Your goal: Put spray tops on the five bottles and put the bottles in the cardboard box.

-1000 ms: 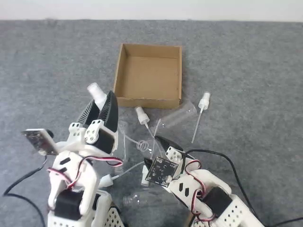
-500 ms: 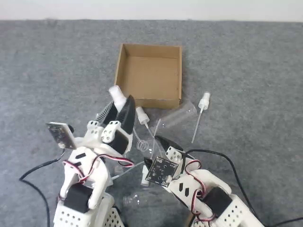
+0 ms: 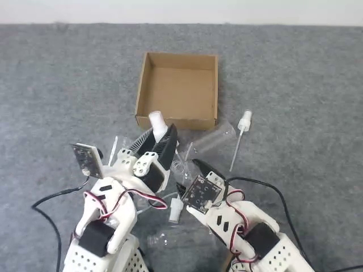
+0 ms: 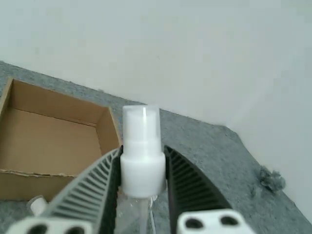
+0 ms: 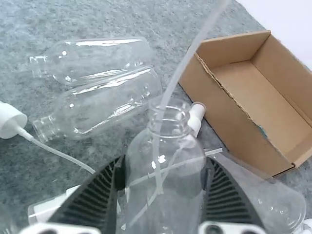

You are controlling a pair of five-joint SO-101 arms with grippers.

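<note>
My left gripper (image 3: 160, 134) (image 4: 141, 152) is shut on a white spray top (image 3: 155, 120) (image 4: 141, 127), held upright in front of the cardboard box (image 3: 176, 120) (image 4: 58, 141). The top's thin tube (image 5: 178, 73) runs down into the open neck of a clear bottle (image 5: 168, 146) (image 3: 180, 169). That bottle stands upright with my right gripper (image 5: 165, 168) (image 3: 190, 177) shut on it. The spray top's cap is still above the bottle's neck. The box (image 5: 219, 107) holds nothing.
Two clear bottles (image 5: 92, 56) (image 5: 102, 107) lie side by side on the grey carpet. Another bottle (image 3: 212, 139) lies by the box's front right corner. Loose spray tops lie at the right (image 3: 244, 121), between the arms (image 3: 176, 211) and near the box (image 5: 197, 119).
My left arm has swung right with the spray top, from left of the box's corner to above the bottle in my right gripper. The right gripper shifted slightly.
</note>
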